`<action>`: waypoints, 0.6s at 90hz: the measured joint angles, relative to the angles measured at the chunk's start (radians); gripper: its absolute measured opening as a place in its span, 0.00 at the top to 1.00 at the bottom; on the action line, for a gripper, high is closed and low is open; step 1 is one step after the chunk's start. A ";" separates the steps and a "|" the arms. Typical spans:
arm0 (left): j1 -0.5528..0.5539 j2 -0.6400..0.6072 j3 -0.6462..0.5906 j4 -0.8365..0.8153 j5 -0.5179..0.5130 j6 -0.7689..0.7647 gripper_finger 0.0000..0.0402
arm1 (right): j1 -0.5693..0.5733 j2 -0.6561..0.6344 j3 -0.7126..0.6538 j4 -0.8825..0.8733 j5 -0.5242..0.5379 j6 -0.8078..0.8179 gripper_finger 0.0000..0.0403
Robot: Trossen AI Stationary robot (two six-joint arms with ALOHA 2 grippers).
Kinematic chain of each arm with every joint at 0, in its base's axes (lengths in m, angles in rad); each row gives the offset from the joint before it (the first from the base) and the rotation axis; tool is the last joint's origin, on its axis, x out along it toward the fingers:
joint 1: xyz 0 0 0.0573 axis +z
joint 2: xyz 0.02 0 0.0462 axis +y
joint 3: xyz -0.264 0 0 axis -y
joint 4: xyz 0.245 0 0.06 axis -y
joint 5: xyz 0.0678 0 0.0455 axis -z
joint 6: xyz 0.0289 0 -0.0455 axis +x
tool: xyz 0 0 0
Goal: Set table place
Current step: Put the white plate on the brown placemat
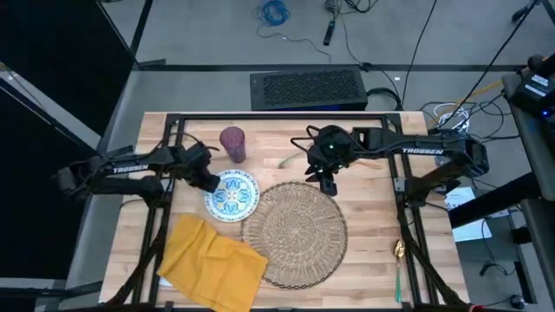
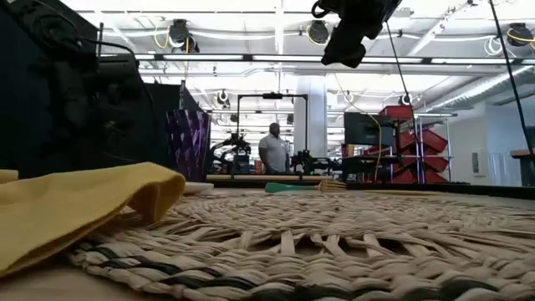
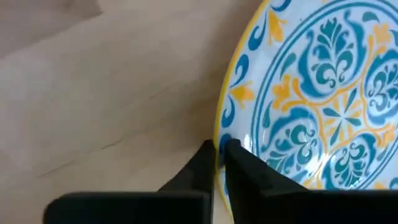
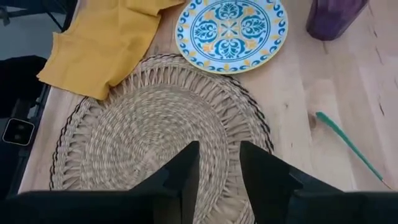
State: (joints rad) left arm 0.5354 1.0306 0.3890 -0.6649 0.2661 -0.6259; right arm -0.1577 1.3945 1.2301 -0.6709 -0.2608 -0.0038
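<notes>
The blue-green patterned plate (image 1: pixel 232 195) lies on the table (image 1: pixel 364 260) at the far-left edge of the round woven mat (image 1: pixel 295 232). My left gripper (image 1: pixel 208 180) is shut on the plate's left rim. The yellow napkin (image 1: pixel 211 260) lies crumpled at the near left, one corner over the mat's edge. The purple tumbler (image 1: pixel 232 143) stands behind the plate. My right gripper (image 4: pixel 219 168) hangs open above the mat's far edge (image 1: pixel 328 182), holding nothing. A teal-handled utensil (image 4: pixel 348 146) lies beyond the mat. My left gripper pinches the plate's rim (image 3: pixel 221 134) between its two fingers, one finger (image 3: pixel 245 165) over the patterned face and the other (image 3: pixel 199 165) on the outer side. The fingers come in low from the table's left. Whether the plate's rim is raised off the wood, I cannot tell.
A gold spoon with a teal handle (image 1: pixel 398 264) lies near the table's right front edge. The black frame's bars (image 1: pixel 277 117) run along the table's far side and past both arms. A person (image 2: pixel 273 150) stands far off in the room behind.
</notes>
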 joint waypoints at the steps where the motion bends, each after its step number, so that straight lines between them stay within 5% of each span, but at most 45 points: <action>1: 0.000 0.000 0.002 -0.002 0.001 0.000 0.99 | 0.000 0.000 0.000 0.000 0.001 0.000 0.75; 54: -0.005 -0.285 0.092 -0.132 0.127 -0.049 1.00 | -0.058 0.000 0.000 -0.005 0.002 0.014 0.75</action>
State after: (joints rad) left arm 0.5301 0.7451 0.4808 -0.7970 0.3931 -0.6745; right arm -0.2157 1.3941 1.2301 -0.6762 -0.2592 0.0105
